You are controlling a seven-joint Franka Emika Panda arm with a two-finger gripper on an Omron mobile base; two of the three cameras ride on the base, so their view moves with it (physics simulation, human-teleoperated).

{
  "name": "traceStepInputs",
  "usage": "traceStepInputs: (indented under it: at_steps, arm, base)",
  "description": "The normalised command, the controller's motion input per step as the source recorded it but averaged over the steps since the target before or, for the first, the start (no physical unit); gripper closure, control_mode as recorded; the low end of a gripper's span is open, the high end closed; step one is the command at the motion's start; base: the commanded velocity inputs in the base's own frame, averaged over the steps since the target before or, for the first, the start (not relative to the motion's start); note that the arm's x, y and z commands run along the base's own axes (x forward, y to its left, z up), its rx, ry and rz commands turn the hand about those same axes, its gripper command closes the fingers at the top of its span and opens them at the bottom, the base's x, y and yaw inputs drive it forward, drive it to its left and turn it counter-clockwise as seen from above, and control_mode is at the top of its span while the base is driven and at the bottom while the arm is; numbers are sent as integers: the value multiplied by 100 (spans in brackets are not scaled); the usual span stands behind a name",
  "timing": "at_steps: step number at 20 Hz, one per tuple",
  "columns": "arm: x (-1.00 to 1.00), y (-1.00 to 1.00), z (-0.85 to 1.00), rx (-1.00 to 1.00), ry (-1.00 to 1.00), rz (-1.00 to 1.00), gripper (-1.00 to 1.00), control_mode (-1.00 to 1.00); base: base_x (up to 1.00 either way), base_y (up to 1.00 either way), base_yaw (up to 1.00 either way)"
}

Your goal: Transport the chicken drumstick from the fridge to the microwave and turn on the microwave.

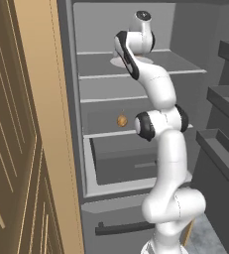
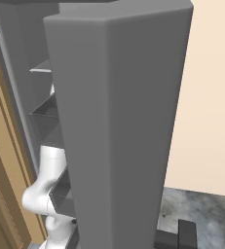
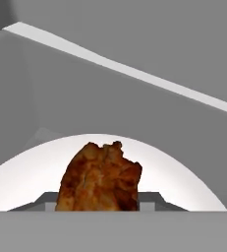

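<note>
Fridge (image 1: 136,99) standing open, arm reaching onto an upper shelf. Chicken drumstick (image 3: 100,178) lies on a white plate (image 3: 184,177) on that shelf, between the tips of the claw (image 3: 99,205); whether the tips press the meat cannot be told. Lifting out, carrying to the microwave and starting it all remain.

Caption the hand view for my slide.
Claw around the chicken drumstick on a white plate, inside the grey fridge.
</note>
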Motion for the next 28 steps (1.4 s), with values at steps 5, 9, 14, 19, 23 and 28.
traceStepInputs:
  at_steps: [5,9,14,19,23,28]
  arm:
    - [1,0,0,0,-14,-2,100,-100]
    - [0,0,-14,0,-13,-2,100,-100]
    - [0,0,-28,0,-11,-3,100,-100]
    - [0,-2,-16,0,-12,-4,100,-100]
    - [-3,-2,0,0,-15,-6,100,-100]
    - [-23,-4,0,0,-17,-7,100,-100]
  base:
    - [0,0,0]
    - [0,0,0]
    - [0,0,0]
    - [0,0,0]
    - [0,0,0]
    - [0,0,0]
